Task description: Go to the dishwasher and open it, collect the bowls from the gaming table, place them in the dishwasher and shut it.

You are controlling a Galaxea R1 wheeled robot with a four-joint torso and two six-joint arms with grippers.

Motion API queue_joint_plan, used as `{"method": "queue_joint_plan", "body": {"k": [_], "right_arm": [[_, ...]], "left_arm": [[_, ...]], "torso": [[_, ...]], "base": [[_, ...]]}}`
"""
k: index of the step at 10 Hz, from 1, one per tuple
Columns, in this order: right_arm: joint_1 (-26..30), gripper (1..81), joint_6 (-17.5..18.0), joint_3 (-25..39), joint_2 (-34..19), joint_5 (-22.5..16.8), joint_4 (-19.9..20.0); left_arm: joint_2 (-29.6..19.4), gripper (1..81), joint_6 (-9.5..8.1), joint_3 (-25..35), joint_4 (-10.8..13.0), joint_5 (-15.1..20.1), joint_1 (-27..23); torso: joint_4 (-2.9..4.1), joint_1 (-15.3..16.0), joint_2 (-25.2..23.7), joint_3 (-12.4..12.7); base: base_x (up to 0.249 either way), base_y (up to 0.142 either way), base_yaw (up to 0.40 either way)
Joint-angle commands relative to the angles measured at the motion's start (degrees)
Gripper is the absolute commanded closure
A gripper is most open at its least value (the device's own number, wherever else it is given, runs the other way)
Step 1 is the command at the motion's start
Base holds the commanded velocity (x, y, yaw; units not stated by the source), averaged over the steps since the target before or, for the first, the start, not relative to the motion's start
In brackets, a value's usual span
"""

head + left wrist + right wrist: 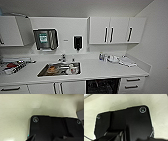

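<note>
From up here I count one worktop [105,70], one sink [60,69] set into it, and one tap [62,58] behind that. Under it I've got one dark dishwasher [102,86] opening. On the back wall there's one paper towel dispenser [45,39] and one black soap dispenser [77,42]. At upper right I make it three white cabinet doors [117,30] with dark handles, and two drawers [132,83] at lower right

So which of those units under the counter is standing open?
The dishwasher, right of the sink: it shows a dark open cavity, while the white cabinet doors and drawers beside it are shut.
</note>
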Motion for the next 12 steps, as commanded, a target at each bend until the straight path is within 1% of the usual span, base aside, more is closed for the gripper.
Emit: {"method": "queue_joint_plan", "body": {"k": [1, 2, 3, 4, 5, 6, 7, 8, 9, 12], "right_arm": [[2.0, 1.0, -3.2, 0.1, -0.1, -2.8, 7.7], [2.0, 1.0, -9.5, 0.2, 0.2, -2.8, 11.3], [2.6, 1.0, -19.3, -0.3, 1.1, -4.9, 20.9], [3.3, 1.0, -24.1, -0.5, 1.2, -5.8, 25.7], [4.2, 1.0, -26.2, -1.1, 0.3, -6.5, 28.0], [5.4, 1.0, -27.0, 0.6, -1.7, -6.6, 27.3], [6.3, 1.0, -27.3, 1.7, -2.4, -6.6, 26.9], [6.9, 1.0, -27.9, 1.9, -2.3, -6.6, 25.5], [7.3, 1.0, -27.8, 1.1, -2.0, -6.6, 25.5], [7.3, 1.0, -27.5, -4.1, 0.4, -6.8, 25.8]], "left_arm": [[-0.9, 1.0, 0.15, -0.2, 0.4, 2.2, -3.4], [-0.9, 1.0, 0.15, -0.2, 0.3, 2.4, -3.4], [-0.9, 1.0, 0.15, -0.2, 0.2, 2.4, -3.4], [-0.9, 1.0, 0.15, -0.2, 0.2, 2.3, -3.4], [-0.9, 1.0, 0.15, -0.2, 0.2, 2.2, -3.5], [-0.8, 1.0, 0.24, -0.2, 0.4, 2.2, -3.4], [-0.9, 1.0, 0.24, -0.2, 0.4, 2.1, -3.5], [-0.9, 1.0, 0.24, -0.2, 0.4, 2.1, -3.4], [-0.8, 1.0, 0.33, -0.2, 0.4, 2.0, -3.4], [-0.5, 1.0, 0.41, -0.2, 0.6, 2.0, -3.5]], "torso": [[0.0, 0.0, 0.0, 0.0], [0.0, 0.0, 0.0, 0.0], [0.0, 0.0, 0.0, 0.0], [0.0, 0.0, 0.0, 0.0], [0.0, 0.0, 0.0, 0.0], [0.0, 0.0, 0.0, 0.0], [0.0, 0.0, 0.0, 0.0], [0.0, 0.0, 0.0, 0.0], [0.0, 0.0, 0.0, 0.0], [0.0, 0.0, 0.0, 0.0]], "base": [[0.0, 0.0, 0.0], [0.0, 0.0, 0.0], [0.0, 0.0, 0.0], [0.0, 0.0, 0.0], [0.0, 0.0, 0.0], [0.0, 0.0, 0.0], [0.0, 0.0, 0.0], [0.0, 0.0, 0.0], [0.0, 0.0, 0.0], [0.0, 0.0, 0.0]]}}
